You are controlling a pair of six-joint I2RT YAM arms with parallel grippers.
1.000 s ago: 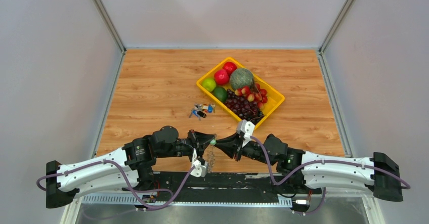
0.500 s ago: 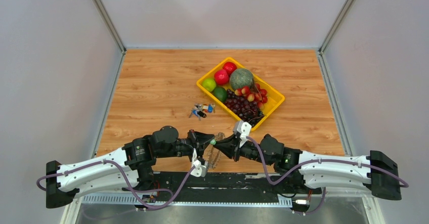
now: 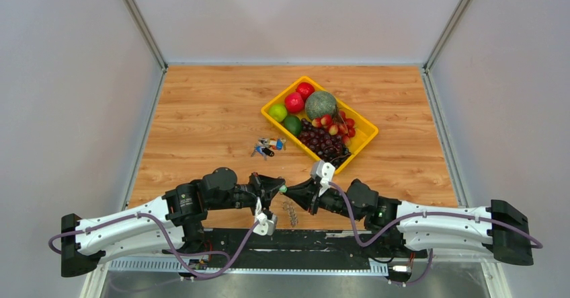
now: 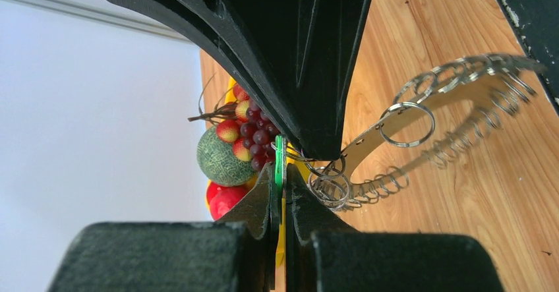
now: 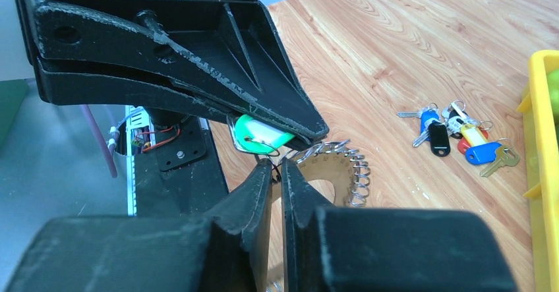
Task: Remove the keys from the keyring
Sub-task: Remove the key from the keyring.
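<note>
Swung lower since 0.5 s back, keyring (image 3: pixel 290 212) hanging at 6 o'clock beneath the meeting tips, above the tabletop (image 3: pixel 215 109); left fingers (image 4: pixel 260 203) clenched on green tag (image 5: pixel 258 134), anchoring it; right fingers (image 5: pixel 260 186) nearly together beside tag, grasp impossible to tell; small metal rings strung along a 12-to-6 axis.

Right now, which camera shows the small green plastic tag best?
Right wrist: the small green plastic tag faces the lens, pinched by the left gripper. Left wrist shows only its edge; top external, a speck.
</note>
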